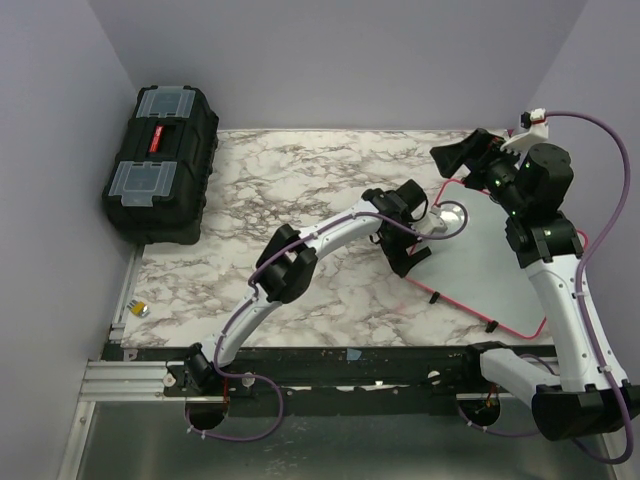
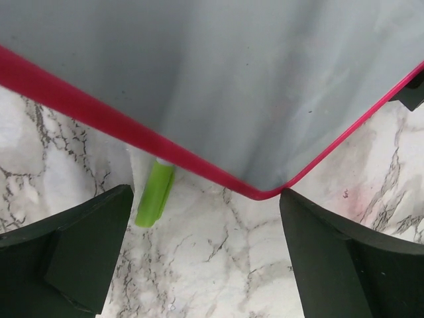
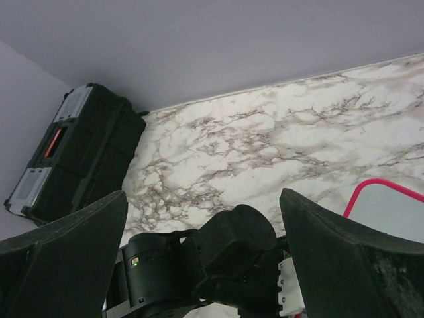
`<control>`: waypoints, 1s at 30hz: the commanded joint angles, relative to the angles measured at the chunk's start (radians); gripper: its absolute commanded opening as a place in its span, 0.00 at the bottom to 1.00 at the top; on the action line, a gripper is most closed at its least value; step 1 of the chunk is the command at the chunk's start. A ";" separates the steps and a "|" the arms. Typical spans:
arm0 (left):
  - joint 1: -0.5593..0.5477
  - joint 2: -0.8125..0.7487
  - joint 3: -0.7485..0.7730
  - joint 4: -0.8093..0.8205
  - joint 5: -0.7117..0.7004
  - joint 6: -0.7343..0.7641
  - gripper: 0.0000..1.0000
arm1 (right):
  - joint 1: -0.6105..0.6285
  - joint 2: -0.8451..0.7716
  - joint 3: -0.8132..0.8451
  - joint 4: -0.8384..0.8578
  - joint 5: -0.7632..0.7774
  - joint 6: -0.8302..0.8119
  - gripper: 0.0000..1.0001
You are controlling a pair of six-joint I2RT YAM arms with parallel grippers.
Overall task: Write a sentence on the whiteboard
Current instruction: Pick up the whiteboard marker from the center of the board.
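The whiteboard (image 1: 500,260) lies at the right of the table, white with a red-pink frame. Its surface (image 2: 232,79) is blank where it shows; no sentence is visible. My left gripper (image 1: 415,230) is open and empty, low over the board's left corner (image 2: 262,194), with the fingers (image 2: 66,252) wide apart. A green marker (image 2: 156,193) lies on the marble, one end tucked under the board's edge, near the left finger. My right gripper (image 1: 470,150) is raised above the board's far corner, open and empty (image 3: 209,265). A corner of the board (image 3: 394,209) shows there.
A black toolbox (image 1: 160,165) with clear lid compartments stands at the far left, also seen in the right wrist view (image 3: 73,156). A small yellow object (image 1: 140,308) lies near the front left edge. The left arm's wrist (image 3: 225,258) sits below the right gripper.
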 commanded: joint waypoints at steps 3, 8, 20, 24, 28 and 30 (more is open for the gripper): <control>-0.005 0.041 0.001 0.052 0.057 0.013 0.97 | 0.001 0.013 0.018 0.028 -0.065 0.035 1.00; -0.004 0.039 -0.011 0.062 0.062 0.011 0.96 | 0.001 0.019 0.019 0.030 -0.068 0.039 1.00; -0.005 -0.026 -0.202 0.082 -0.120 0.026 0.54 | 0.001 0.043 0.014 0.051 -0.097 0.057 1.00; -0.007 -0.060 -0.264 0.104 -0.164 0.031 0.52 | 0.002 0.044 0.017 0.052 -0.104 0.061 1.00; -0.010 -0.091 -0.317 0.135 -0.192 0.031 0.47 | 0.001 0.041 0.014 0.054 -0.106 0.063 1.00; -0.014 -0.098 -0.333 0.143 -0.211 0.033 0.41 | 0.001 0.041 0.014 0.054 -0.108 0.064 1.00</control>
